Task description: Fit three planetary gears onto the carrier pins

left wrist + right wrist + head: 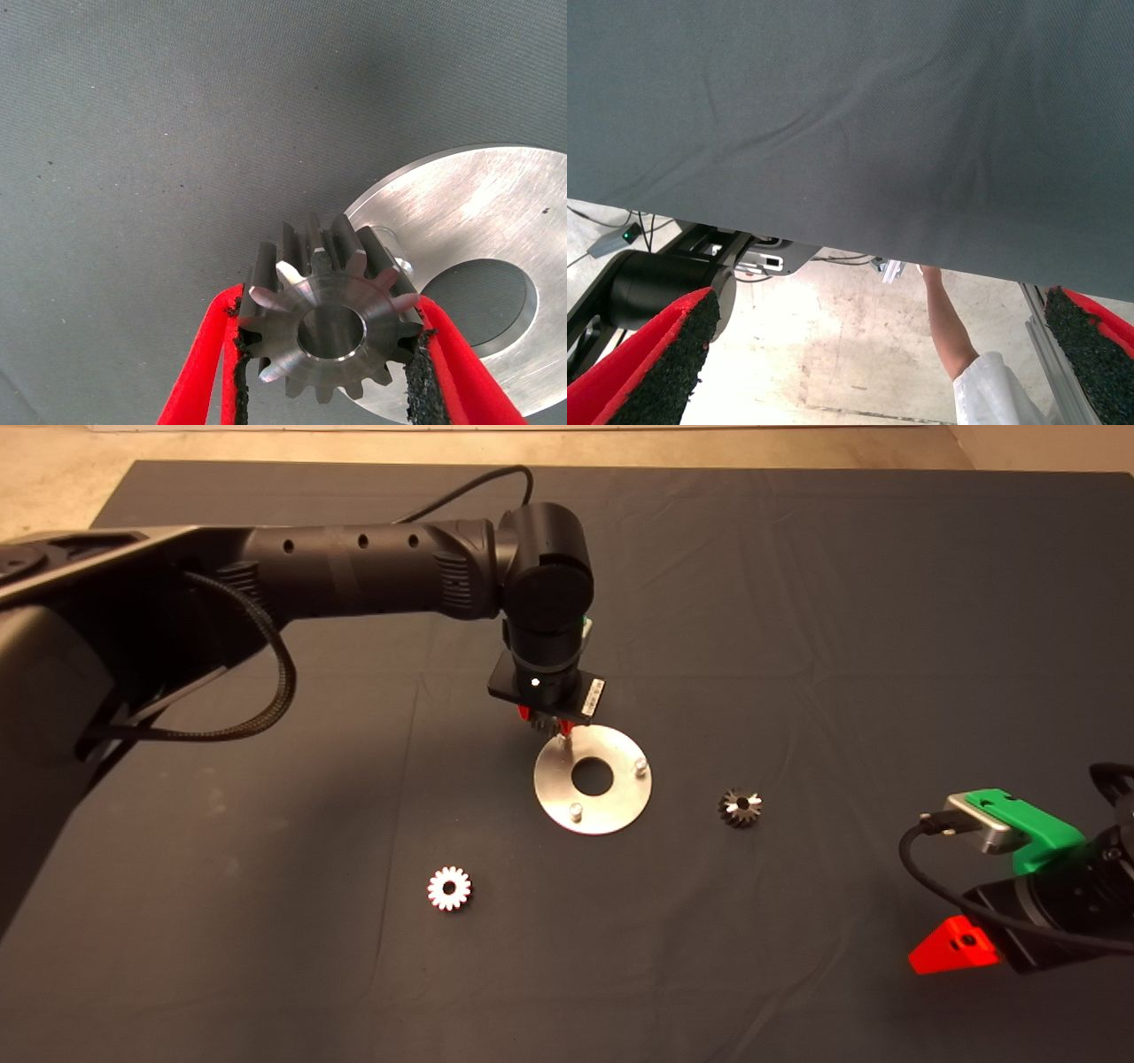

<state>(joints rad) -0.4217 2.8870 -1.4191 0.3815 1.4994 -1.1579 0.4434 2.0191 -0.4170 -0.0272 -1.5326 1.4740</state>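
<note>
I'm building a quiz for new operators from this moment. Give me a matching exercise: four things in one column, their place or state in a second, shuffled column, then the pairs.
Things
1. held gear
2. bright gear
3. dark gear
4. right gripper

Places or states
A. on the mat to the right of the disc
B. open, at the mat's lower right edge
C. clamped in the left gripper, over the disc's rim
D. on the mat, lower left of the disc

Pairs: 1-C, 2-D, 3-A, 4-B
</note>
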